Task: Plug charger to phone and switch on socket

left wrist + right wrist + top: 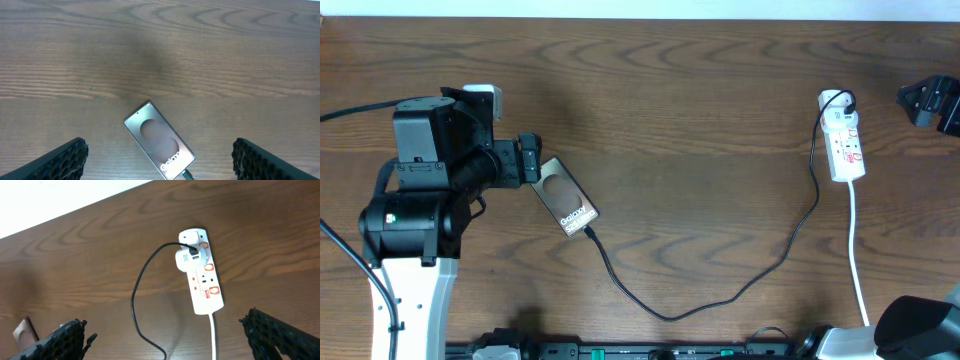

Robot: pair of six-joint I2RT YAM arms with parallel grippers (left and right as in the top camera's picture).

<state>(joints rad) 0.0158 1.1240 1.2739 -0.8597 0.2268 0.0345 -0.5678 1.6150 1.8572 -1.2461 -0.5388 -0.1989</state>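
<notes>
Wide-spread and empty, both pairs: left fingers (61, 162), right fingers (280, 336), arms well apart.

I had the phone (567, 198) at the table's (700, 110) left, power strip (845, 145) far right, charger cable (667, 317) looped between them

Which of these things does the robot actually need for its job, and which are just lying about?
Needed: phone, black charger cable, white power strip.
Just there: the strip's white cord, dark gear along the near edge.
</notes>
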